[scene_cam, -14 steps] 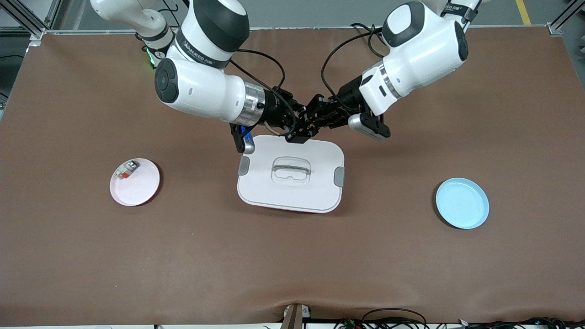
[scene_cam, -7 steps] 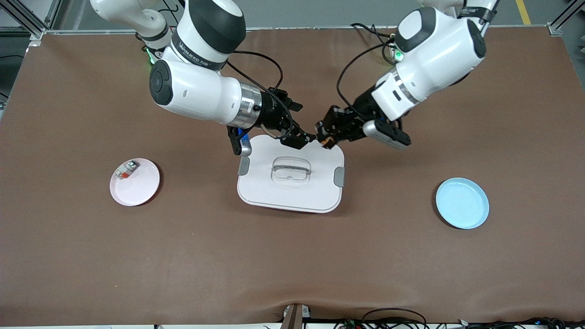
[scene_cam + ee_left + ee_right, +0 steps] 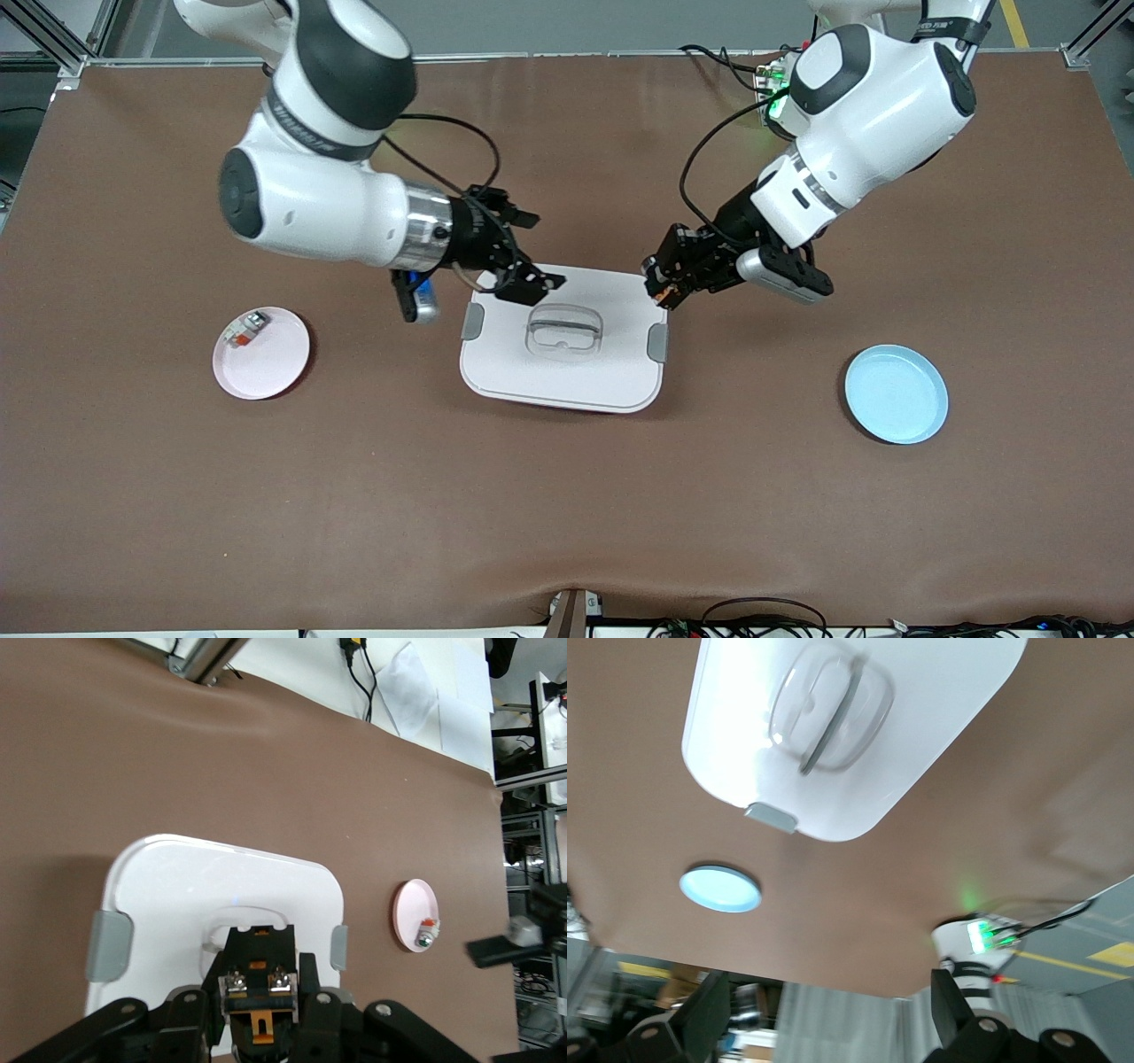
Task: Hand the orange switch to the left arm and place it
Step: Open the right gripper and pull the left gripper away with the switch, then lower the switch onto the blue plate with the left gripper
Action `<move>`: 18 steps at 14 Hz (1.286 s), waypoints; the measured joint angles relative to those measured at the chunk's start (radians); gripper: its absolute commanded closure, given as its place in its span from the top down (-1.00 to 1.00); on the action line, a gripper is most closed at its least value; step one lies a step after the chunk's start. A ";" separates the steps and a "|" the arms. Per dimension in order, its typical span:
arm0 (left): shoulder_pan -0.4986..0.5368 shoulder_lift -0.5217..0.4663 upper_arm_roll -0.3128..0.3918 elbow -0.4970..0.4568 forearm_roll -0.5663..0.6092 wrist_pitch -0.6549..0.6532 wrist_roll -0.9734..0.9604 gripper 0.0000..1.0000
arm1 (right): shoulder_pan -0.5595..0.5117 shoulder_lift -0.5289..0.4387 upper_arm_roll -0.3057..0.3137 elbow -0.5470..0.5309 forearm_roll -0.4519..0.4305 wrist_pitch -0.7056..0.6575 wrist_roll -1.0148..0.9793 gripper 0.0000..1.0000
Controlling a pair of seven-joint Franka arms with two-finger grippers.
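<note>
The table [image 3: 177, 496] is covered in plain brown. The box [image 3: 567, 372] is white with grey clips [image 3: 473, 323] on its two short sides and a clear, greyish handle recess in its lid. The pink plate [image 3: 270, 368] near the right arm's end carries a small whitish-grey part [image 3: 244, 330] with a red-orange patch. The plate [image 3: 896, 394] near the left arm's end is light blue. Both arms [image 3: 301, 190] are white with black joint bands and silver wrist rings, ending in black grippers. The switch [image 3: 259, 988] in the left gripper [image 3: 663, 285] is black with an orange face and silvery terminals. A green light [image 3: 778, 99] glows at the left arm's base.
</note>
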 measured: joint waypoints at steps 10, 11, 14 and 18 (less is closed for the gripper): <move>0.214 0.010 0.003 0.010 0.559 -0.238 0.041 -1.00 | -0.139 -0.109 -0.004 -0.085 -0.381 -0.167 -0.598 1.00; 0.234 0.020 0.003 0.009 0.594 -0.275 0.088 -1.00 | -0.160 -0.123 -0.005 -0.104 -0.411 -0.167 -0.667 1.00; 0.297 0.064 0.004 0.005 0.620 -0.347 0.316 -1.00 | -0.219 -0.158 -0.006 -0.150 -0.505 -0.166 -0.857 1.00; 0.380 0.157 0.005 -0.007 0.799 -0.357 0.619 -1.00 | -0.295 -0.184 -0.008 -0.194 -0.589 -0.130 -1.082 1.00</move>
